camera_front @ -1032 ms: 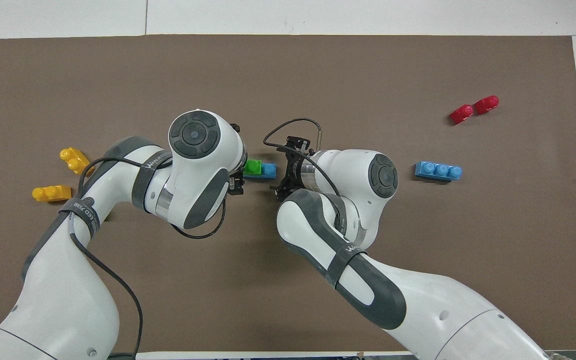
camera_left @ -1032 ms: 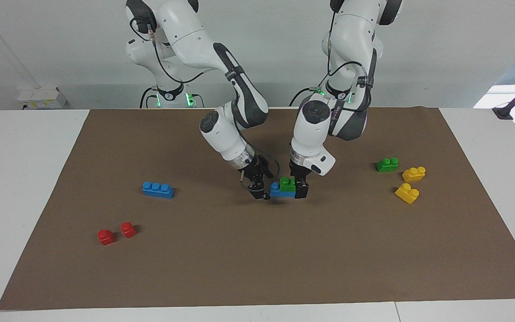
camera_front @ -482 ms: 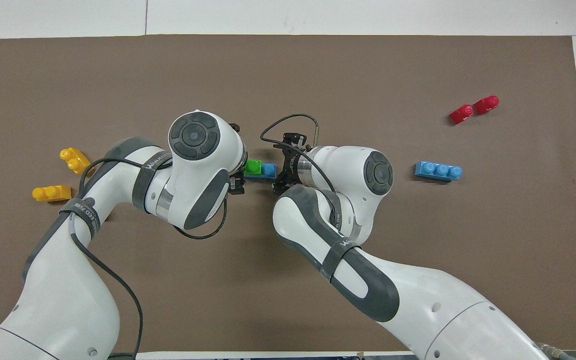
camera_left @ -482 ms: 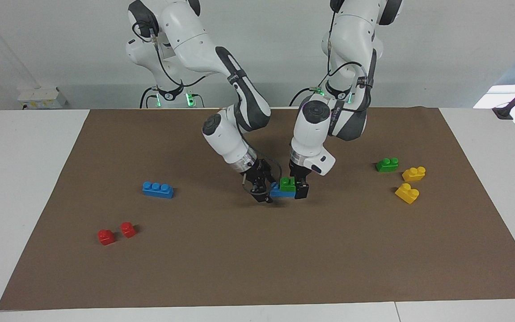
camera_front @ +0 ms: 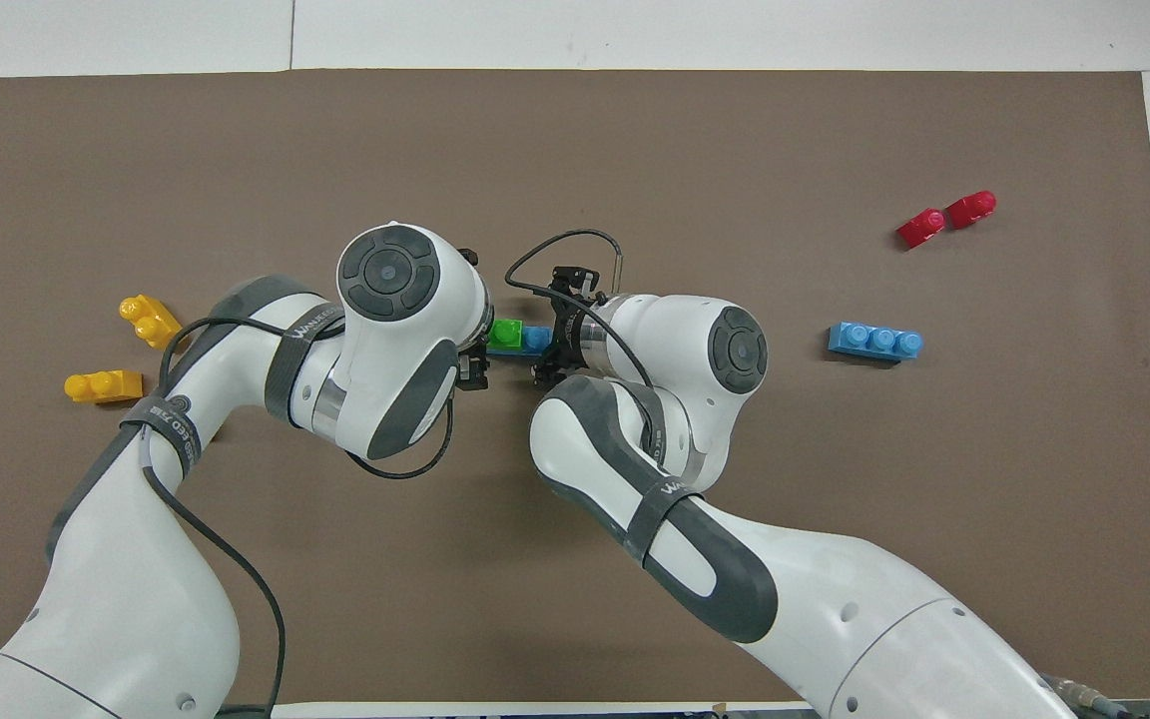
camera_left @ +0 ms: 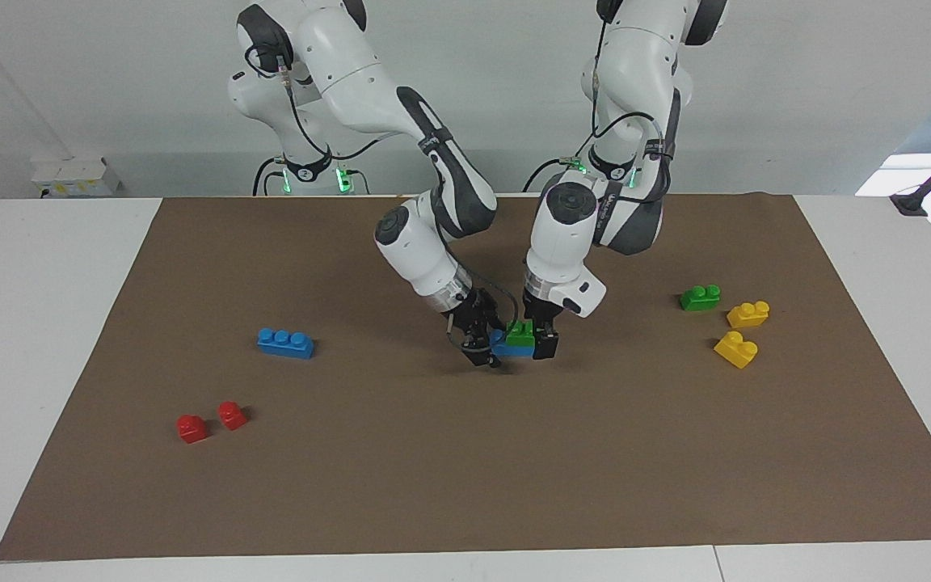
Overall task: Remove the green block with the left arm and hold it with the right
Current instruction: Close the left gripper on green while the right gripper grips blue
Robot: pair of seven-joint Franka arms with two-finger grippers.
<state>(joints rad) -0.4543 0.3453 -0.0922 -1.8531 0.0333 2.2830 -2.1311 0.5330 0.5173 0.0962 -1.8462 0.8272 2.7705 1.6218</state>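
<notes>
Listed from the right arm's end of the table to the left arm's end.

1. Two red blocks (camera_left: 191, 428) (camera_left: 231, 415): small, side by side on the brown mat (camera_left: 465, 485), farthest from the robots of all the pieces.
2. Loose blue three-stud brick (camera_left: 285, 342): flat on the mat, nearer to the robots than the red pair.
3. Right arm (camera_left: 433, 170): reaches down and inward, forearm slanted, wrist tilted.
4. Right gripper (camera_left: 483, 352): low at the mat, at the exposed end of the stacked blue brick (camera_left: 506, 348). Whether it clasps that brick cannot be told.
5. Green block (camera_left: 520, 332): two studs, seated on top of the stacked blue brick at mid-mat, between the two grippers.
6. Left gripper (camera_left: 541, 343): points straight down, jaws spread wide astride the green block's end of the stack, not pressed to it.
7. Left arm (camera_left: 635, 97): upright column, elbow folded, wrist vertical over the stack.
8. Second green block (camera_left: 700, 297): alone on the mat, well apart from the stack.
9. Two yellow two-stud bricks (camera_left: 748, 314) (camera_left: 736, 349): just beside the second green block, the latter nearer to the robots.
</notes>
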